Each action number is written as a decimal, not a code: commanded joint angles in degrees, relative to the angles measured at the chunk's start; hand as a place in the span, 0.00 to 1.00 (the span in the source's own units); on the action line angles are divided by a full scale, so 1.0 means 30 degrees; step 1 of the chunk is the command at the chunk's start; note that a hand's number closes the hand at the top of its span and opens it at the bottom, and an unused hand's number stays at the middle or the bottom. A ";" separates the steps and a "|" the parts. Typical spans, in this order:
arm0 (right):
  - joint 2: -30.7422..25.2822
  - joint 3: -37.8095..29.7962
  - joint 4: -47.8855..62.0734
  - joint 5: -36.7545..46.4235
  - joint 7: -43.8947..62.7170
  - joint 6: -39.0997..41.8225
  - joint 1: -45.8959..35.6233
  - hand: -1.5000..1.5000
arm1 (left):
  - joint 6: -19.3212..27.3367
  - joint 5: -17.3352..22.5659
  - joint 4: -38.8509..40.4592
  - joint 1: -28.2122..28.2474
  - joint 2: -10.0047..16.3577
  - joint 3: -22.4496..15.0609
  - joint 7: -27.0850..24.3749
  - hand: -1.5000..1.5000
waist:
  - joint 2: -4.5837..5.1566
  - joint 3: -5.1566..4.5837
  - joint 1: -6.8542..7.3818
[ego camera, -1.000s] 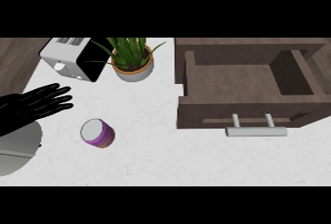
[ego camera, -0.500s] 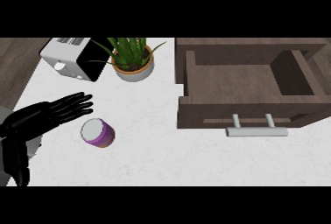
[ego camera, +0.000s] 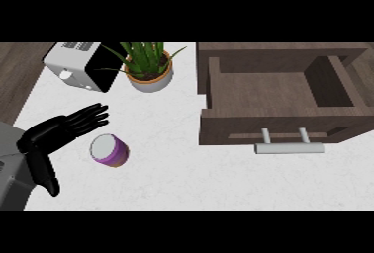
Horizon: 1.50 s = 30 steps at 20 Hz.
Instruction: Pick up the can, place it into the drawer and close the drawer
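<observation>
The can [ego camera: 110, 149], purple with a white top, stands on the white counter left of the middle. My left hand [ego camera: 53, 135] is open just to the can's left, its straight fingers [ego camera: 86, 118] pointing up and to the right past the can's upper left side, with a narrow gap to the can. The thumb hangs down toward the lower edge. The dark wooden drawer [ego camera: 226, 126] is pulled open at the right, nothing shows inside it, and its pale bar handle [ego camera: 288, 147] faces the front. My right hand does not show.
A potted green plant [ego camera: 148, 66] stands at the back, left of the drawer. A white and black toaster [ego camera: 82, 66] sits at the back left. Brown wood [ego camera: 18, 79] borders the counter's left edge.
My left hand has come in from the left edge and moved right, closing on the can, fingers still straight. The can and drawer have not moved.
</observation>
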 commanded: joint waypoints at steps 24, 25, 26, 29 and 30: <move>-0.0075 -0.1696 -0.0638 -0.1700 0.1202 0.1081 -0.0132 0.00 | 0.1954 -0.9658 1.0987 -0.2954 -0.1213 -0.2172 -1.1713 0.00 | 0.0149 -0.0052 -0.0449; 0.0141 -0.1672 -0.0458 -0.1655 0.0694 0.1630 0.0143 0.00 | 0.2025 -0.9547 1.1597 -0.3643 -0.1305 -0.2040 -1.1396 0.00 | 0.0185 -0.0055 -0.0635; 0.0191 -0.1417 -0.1188 -0.1521 0.1487 0.0865 -0.0172 0.00 | 0.2216 -1.0078 1.1285 -0.2741 -0.1185 -0.2536 -1.2509 0.00 | 0.0161 -0.0059 -0.0383; 0.0124 -0.1559 -0.0189 -0.1512 0.0963 0.1503 -0.0214 0.00 | 0.1769 -0.9850 1.1843 -0.3150 -0.1352 -0.2600 -1.2465 0.00 | 0.0176 -0.0052 -0.0432; 0.0257 -0.1670 -0.0366 -0.1457 0.0815 0.1631 -0.0057 0.00 | 0.2368 -0.9843 1.2185 -0.3613 -0.1820 -0.2554 -1.2057 0.00 | 0.0145 -0.0041 -0.0444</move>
